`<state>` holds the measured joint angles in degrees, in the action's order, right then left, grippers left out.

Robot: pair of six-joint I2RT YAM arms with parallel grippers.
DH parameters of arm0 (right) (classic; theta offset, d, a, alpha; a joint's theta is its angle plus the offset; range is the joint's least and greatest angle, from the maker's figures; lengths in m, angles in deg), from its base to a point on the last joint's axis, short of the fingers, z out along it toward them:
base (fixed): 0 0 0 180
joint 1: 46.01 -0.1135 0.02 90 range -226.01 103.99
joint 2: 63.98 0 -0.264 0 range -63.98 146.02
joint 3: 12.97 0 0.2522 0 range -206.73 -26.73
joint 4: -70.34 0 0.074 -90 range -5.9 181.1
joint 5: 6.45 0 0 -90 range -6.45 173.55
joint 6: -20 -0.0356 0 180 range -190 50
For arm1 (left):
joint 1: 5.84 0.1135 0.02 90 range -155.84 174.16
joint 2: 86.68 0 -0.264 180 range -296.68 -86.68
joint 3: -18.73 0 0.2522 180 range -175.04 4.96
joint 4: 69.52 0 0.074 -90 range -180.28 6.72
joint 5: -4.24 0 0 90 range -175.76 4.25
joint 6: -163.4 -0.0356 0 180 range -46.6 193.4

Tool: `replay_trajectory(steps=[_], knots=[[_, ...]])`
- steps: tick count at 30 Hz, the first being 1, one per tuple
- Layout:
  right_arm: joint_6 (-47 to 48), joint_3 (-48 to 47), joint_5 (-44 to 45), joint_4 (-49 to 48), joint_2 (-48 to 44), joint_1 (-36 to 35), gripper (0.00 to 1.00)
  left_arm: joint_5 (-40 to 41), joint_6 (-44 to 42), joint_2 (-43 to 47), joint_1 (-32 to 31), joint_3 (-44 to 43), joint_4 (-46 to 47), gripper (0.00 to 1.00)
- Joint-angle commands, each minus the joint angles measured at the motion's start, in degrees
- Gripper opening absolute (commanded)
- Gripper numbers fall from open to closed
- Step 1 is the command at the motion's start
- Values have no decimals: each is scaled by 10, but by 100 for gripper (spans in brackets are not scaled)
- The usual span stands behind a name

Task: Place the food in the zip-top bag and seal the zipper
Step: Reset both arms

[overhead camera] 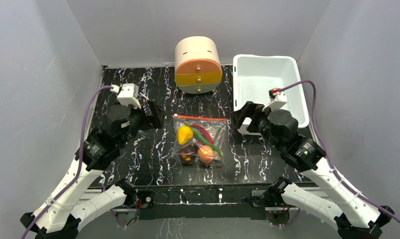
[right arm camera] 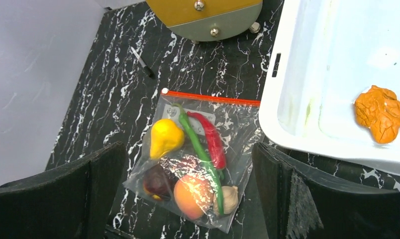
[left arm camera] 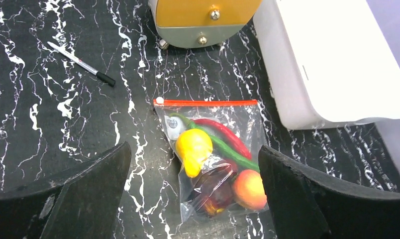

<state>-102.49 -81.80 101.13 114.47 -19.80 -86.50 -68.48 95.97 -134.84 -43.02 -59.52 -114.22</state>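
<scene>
The zip-top bag (overhead camera: 199,140) lies flat on the black marbled table, mid-way between the arms. Its orange-red zipper (left arm camera: 205,102) runs straight along the far edge, with a white slider at the left end. Inside the bag are the food pieces: a yellow pear (left arm camera: 193,147), a red chili (right arm camera: 213,139), a green chili (right arm camera: 200,149), a dark maroon piece (right arm camera: 157,181), an orange fruit (right arm camera: 193,195) and a beige bulb (right arm camera: 230,199). My left gripper (overhead camera: 153,115) hovers open left of the bag. My right gripper (overhead camera: 244,119) hovers open to its right. Neither touches the bag.
A round wooden drawer unit (overhead camera: 198,64) stands at the back centre. The white tub (overhead camera: 265,57) sits back right, close to my right gripper, with an orange lumpy piece (right arm camera: 382,112) in it. A pen (left arm camera: 81,63) lies on the table back left. Grey walls enclose three sides.
</scene>
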Motion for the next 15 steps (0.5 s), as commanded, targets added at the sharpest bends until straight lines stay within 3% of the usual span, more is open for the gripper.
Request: replay_trajectory(steps=[1,15], knots=[[-35,-29,1,15,-35,0,98,28,38,54,3,34,9,98],[-46,-27,6,23,-43,0,98,26,38,95,3,70,-2,98]])
